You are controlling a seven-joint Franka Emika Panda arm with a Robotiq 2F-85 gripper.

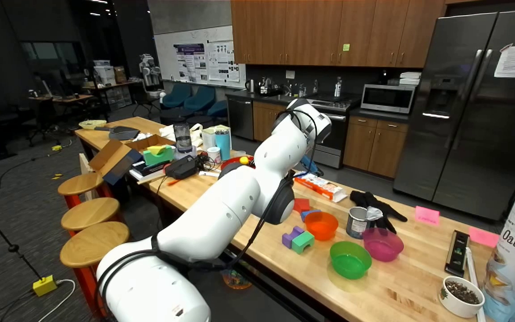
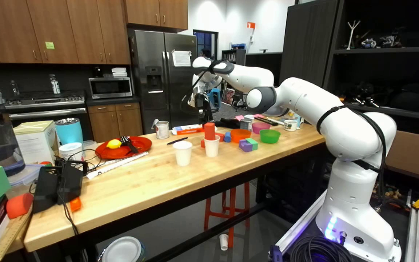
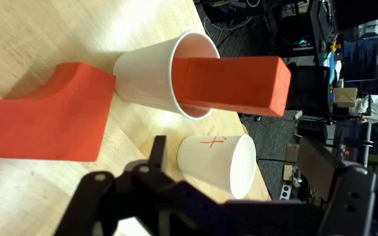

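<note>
Wrist view: the jaws stand spread wide and released, one side toward seven o'clock from the centre of view, the other toward four. A white cup (image 3: 143,73) rests on the bench (image 3: 18,196), and a red block (image 3: 235,83) sits inside it, rising well past the rim. At five o'clock from that cup is the marked cup (image 3: 207,165), with a red cross on its side; at eight o'clock lies a red arch (image 3: 54,121), its corner meeting the white cup's outline, though whether they touch I cannot tell.

In an exterior view the jaws hang at twelve o'clock from the red block, near it. From the white cup there, an orange bowl (image 2: 240,135) is at two o'clock, a green bowl (image 2: 270,136) and a purple block (image 2: 245,146) beside a green block (image 2: 253,143) are at three, a red plate (image 2: 144,143) carrying a lemon (image 2: 114,144) and a black fork (image 2: 131,145) is at nine, and a metal can (image 2: 162,130) is at ten. In an exterior view, the white arm (image 1: 213,219) hides the jaws and both cups.
</note>
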